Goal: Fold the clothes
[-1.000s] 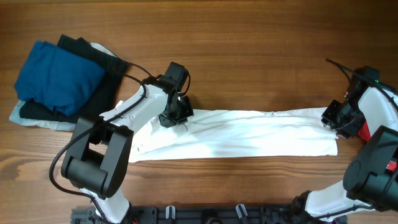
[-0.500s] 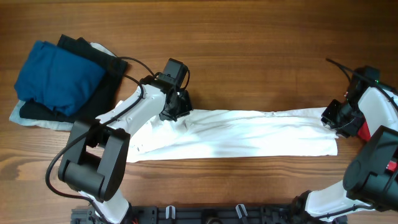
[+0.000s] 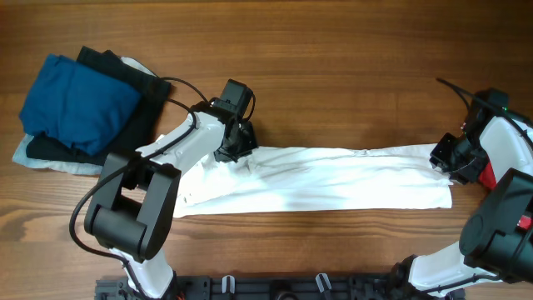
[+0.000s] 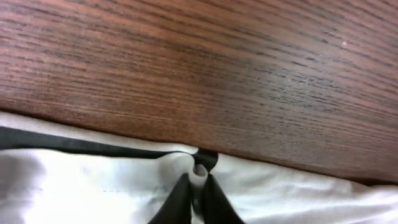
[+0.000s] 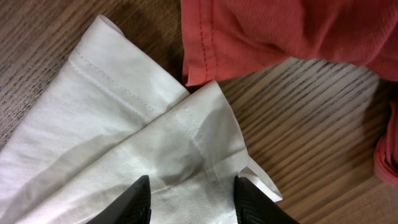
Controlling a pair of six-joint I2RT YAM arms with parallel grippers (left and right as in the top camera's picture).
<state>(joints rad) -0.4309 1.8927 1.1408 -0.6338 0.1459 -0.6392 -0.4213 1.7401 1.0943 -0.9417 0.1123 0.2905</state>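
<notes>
Your left gripper (image 4: 196,183) has its fingers pressed together on a small pleat of the white T-shirt (image 3: 333,179), taken right at the cloth's far edge near the left end. The shirt lies as a long narrow band across the table (image 3: 333,58), which suggests the lengthwise folds are done and a crosswise fold is next. An edge pinch like this looks meant to adjust the edge, leaving that end in place. Your right gripper (image 5: 193,196) sits at the band's opposite end with its fingers (image 5: 134,199) spread. The hemmed corner lies flat between them and does not look pinched, so that arm seems to be waiting or steadying the end, not gripping it. Watch the red garment (image 5: 280,31), which lies right against that corner and could drag along if you close there. The blue garment (image 3: 75,100) rests folded on the black garment (image 3: 125,71), near the band's left end, probably as the finished pile.
</notes>
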